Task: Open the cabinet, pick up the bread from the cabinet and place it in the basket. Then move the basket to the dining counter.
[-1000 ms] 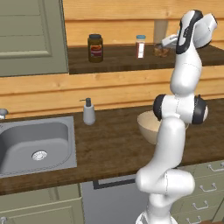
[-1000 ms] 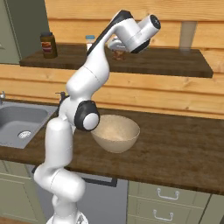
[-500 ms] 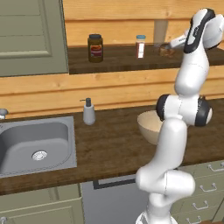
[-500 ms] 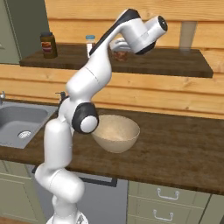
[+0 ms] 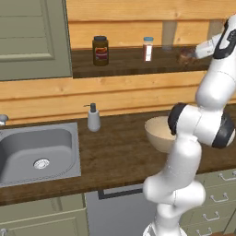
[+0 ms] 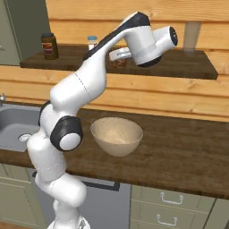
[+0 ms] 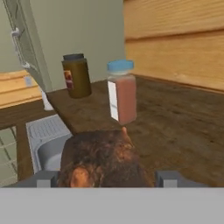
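On the cabinet shelf (image 5: 138, 64), right of the dark jar (image 5: 100, 50) and blue-capped bottle (image 5: 148, 48), the bread (image 7: 103, 159) sits between the gripper's (image 7: 105, 178) 2 fingertips; whether they grip cannot be told. Dark-brown, lumpy, it looks light and soft, best held across its middle.

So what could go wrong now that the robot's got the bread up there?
The bread sits between the fingers, but the grip itself is hidden, so it might slip on the way down to the basket. The blue-capped bottle stands to the left of the bread, so a sideways swing could topple it.
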